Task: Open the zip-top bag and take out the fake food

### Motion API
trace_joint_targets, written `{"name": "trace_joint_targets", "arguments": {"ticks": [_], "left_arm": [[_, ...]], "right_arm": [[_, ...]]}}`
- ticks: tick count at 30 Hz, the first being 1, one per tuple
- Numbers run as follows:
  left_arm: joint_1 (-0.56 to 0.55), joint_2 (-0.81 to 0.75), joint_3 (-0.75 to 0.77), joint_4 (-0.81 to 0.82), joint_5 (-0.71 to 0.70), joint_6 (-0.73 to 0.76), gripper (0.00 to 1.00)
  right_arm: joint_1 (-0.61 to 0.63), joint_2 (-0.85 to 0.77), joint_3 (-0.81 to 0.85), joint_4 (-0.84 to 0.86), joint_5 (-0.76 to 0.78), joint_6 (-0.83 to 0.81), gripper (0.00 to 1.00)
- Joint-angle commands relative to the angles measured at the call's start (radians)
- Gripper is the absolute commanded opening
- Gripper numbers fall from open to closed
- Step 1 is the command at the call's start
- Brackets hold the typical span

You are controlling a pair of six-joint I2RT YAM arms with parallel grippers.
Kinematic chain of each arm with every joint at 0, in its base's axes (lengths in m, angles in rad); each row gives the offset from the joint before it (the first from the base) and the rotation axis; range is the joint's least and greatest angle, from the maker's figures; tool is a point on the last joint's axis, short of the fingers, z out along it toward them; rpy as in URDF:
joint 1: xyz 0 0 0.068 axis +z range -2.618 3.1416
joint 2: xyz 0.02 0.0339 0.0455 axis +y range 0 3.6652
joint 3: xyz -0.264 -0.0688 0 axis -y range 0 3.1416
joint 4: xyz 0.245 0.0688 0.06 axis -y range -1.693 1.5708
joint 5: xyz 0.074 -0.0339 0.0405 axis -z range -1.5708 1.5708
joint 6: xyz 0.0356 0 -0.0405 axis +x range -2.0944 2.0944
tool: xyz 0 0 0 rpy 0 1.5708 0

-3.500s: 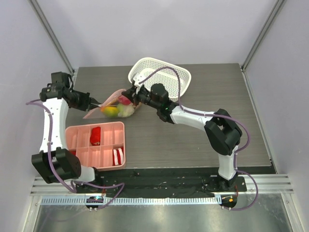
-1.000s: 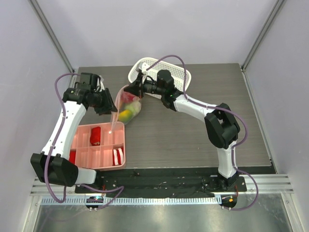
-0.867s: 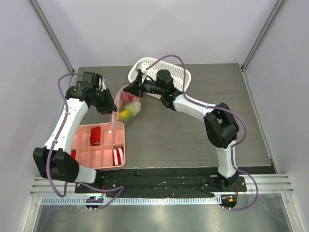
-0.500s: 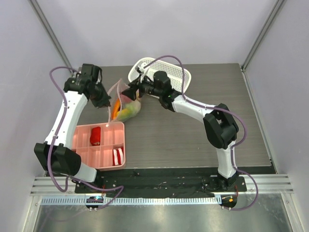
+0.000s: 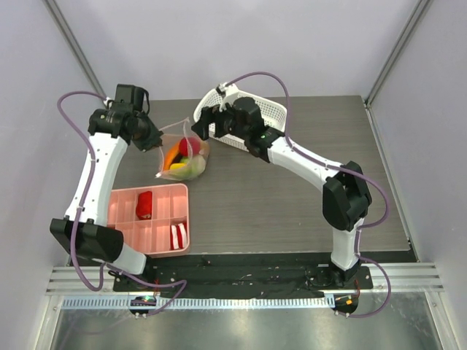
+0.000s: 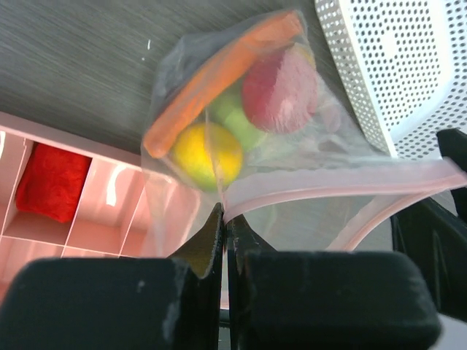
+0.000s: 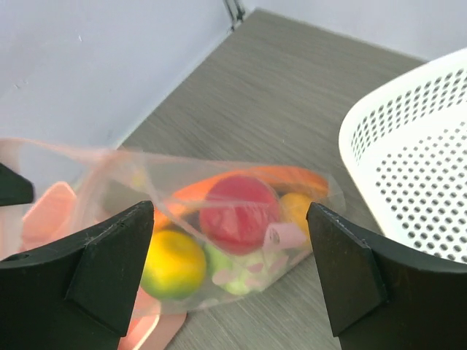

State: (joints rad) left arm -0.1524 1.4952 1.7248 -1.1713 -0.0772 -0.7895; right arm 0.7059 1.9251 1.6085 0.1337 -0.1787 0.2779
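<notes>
Grey-brown wood grain is running across the tabletop [image 5: 292, 197], and pale lilac walls [image 5: 241, 44] are closing it in on three sides, with metal posts [image 5: 82, 62] slanting up the back corners. A ribbed aluminium strip [image 5: 233, 302] is edging the near side below the arm bases.

The left gripper [image 6: 223, 219] is pinching the zip-top bag [image 6: 292, 168] at its pinkish zip edge, jaws pressed together on the thin film. The bag is stretching away from their tips; whether its far end is resting on the wood I cannot tell. The fake food [image 6: 241, 109] is sitting bunched in the bag's far end, beyond those jaws: a red round fruit, a green ball, a yellow-orange fruit and a long orange piece lying along one side. A pink tray [image 6: 87, 219] is lying below and to one side of the jaws, a red piece [image 6: 52, 182] filling one compartment.

The right gripper [image 7: 230, 211] is standing with its jaws spread wide, both fingertips apart from the bag, which is lying beyond the gap between them. A white mesh basket [image 7: 408, 160] is sitting past one finger, just beside the bag's end.
</notes>
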Motion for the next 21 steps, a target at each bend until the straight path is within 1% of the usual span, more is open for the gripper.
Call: {"name": "trace_joint_targets", "arguments": {"ticks": [1, 4, 5, 8, 10, 11, 12, 13, 14, 16, 17, 18, 20, 21], "left_arm": [[-0.003, 0.019, 0.134, 0.001, -0.044, -0.013, 0.00], [-0.001, 0.025, 0.186, -0.016, -0.065, -0.014, 0.00], [-0.003, 0.025, 0.196, -0.017, -0.071, -0.016, 0.00], [0.001, 0.016, 0.213, -0.021, -0.116, -0.019, 0.00], [0.001, 0.016, 0.202, 0.005, -0.102, -0.016, 0.00], [0.002, 0.023, 0.199, 0.007, -0.092, -0.019, 0.00], [0.001, 0.030, 0.185, 0.013, -0.076, -0.023, 0.00], [0.001, 0.034, 0.168, 0.025, -0.003, -0.025, 0.00], [0.002, 0.037, 0.148, 0.066, 0.037, -0.030, 0.00], [-0.003, 0.039, 0.086, 0.099, 0.109, -0.042, 0.00], [-0.003, 0.030, 0.053, 0.172, 0.182, -0.051, 0.00], [-0.004, 0.002, -0.008, 0.221, 0.212, -0.059, 0.00], [-0.010, -0.024, -0.060, 0.300, 0.241, -0.089, 0.00], [-0.013, -0.033, -0.062, 0.312, 0.244, -0.093, 0.00]], "right_arm": [[0.004, -0.086, 0.123, -0.068, 0.059, -0.016, 0.89], [0.006, -0.068, 0.162, -0.078, 0.030, 0.038, 0.74], [0.004, -0.058, 0.177, -0.078, -0.007, 0.053, 0.65], [0.007, -0.025, 0.229, -0.095, -0.059, 0.102, 0.55], [0.007, -0.011, 0.255, -0.112, -0.076, 0.118, 0.53], [0.007, -0.003, 0.275, -0.117, -0.085, 0.125, 0.50], [0.007, 0.002, 0.281, -0.118, -0.109, 0.127, 0.49], [0.007, 0.002, 0.284, -0.118, -0.117, 0.127, 0.49], [0.010, -0.001, 0.286, -0.118, -0.123, 0.130, 0.49], [0.009, -0.008, 0.278, -0.120, -0.148, 0.132, 0.48], [0.009, -0.012, 0.263, -0.118, -0.157, 0.133, 0.48], [0.010, -0.024, 0.251, -0.115, -0.180, 0.135, 0.48], [0.010, -0.038, 0.207, -0.079, -0.220, 0.139, 0.48], [0.012, -0.052, 0.193, -0.071, -0.231, 0.155, 0.47]]}}
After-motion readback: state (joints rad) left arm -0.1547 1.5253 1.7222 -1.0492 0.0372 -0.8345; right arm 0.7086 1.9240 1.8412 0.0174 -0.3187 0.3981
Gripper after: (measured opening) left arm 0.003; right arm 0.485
